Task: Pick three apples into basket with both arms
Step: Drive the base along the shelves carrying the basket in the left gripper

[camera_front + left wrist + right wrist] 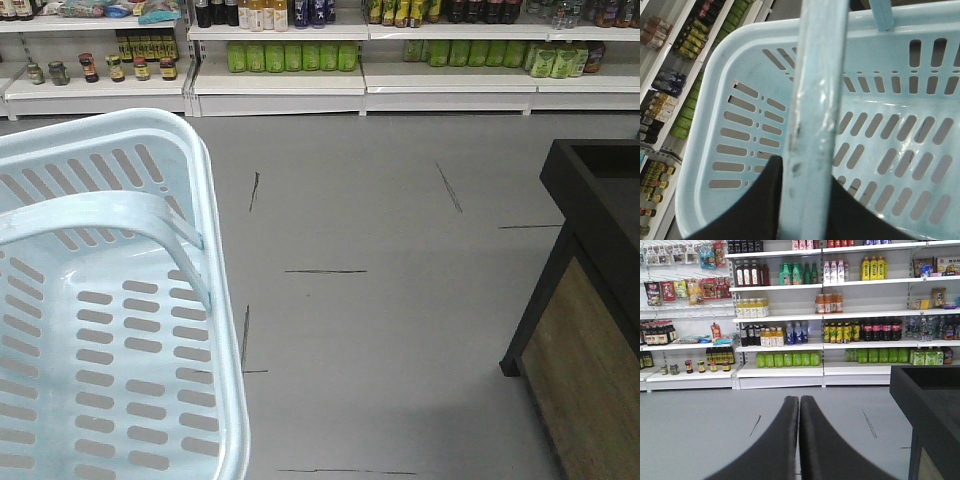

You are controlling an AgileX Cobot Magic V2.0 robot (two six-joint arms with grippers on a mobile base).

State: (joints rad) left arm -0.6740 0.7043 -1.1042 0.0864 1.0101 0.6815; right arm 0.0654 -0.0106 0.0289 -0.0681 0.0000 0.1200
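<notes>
The pale blue basket (100, 330) fills the left of the front view, held off the grey floor, with nothing inside. Its flat swing handle (90, 218) arches over it. In the left wrist view my left gripper (807, 172) is shut on the handle (815, 100), one black finger on each side, with the slotted basket (890, 140) hanging below. My right gripper (799, 405) is shut and empty, pointing level toward the store shelves. No apples show in any view. Neither arm shows in the front view.
A black display stand with a wood side panel (590, 310) stands at the right; it also shows in the right wrist view (930, 405). White shelves of bottles and jars (290, 55) line the far wall. Grey floor (370, 300) with dark tape marks lies between.
</notes>
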